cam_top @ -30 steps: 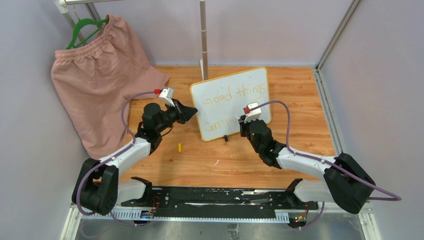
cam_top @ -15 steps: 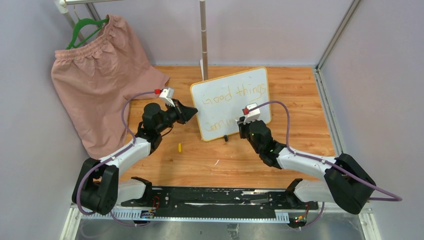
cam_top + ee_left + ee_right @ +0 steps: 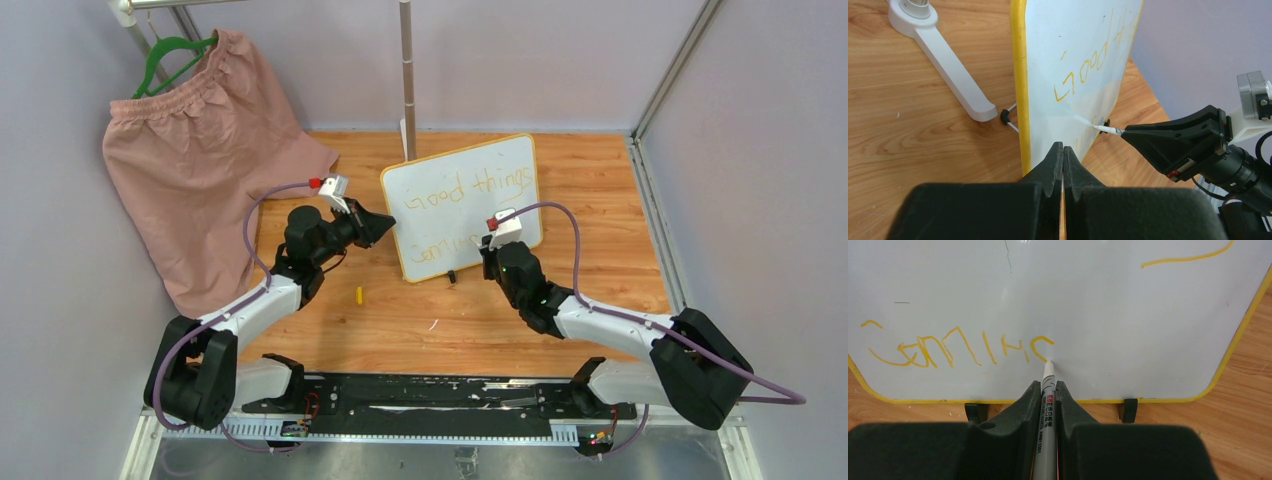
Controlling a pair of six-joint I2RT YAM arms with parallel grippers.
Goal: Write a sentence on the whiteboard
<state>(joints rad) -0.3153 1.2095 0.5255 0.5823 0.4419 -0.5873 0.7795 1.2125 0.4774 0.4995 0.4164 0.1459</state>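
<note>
The whiteboard (image 3: 452,222) stands on its long edge on two black feet (image 3: 977,411) on the table (image 3: 600,200), between the two grippers, its face turned toward the arms so a pen can reach it. The right gripper (image 3: 1048,388) is closed narrowly on a marker (image 3: 1047,407). The barrel lies along the fingers, and the tip presses on the board at the end of the lower line of the sentence (image 3: 950,350), just above the bottom rim. That last letter looks unfinished. The left gripper (image 3: 1063,148) is fully closed and empty, its tips at the board's left rim, probably to brace it against the pen's push. Whether it actually touches I cannot tell.
</note>
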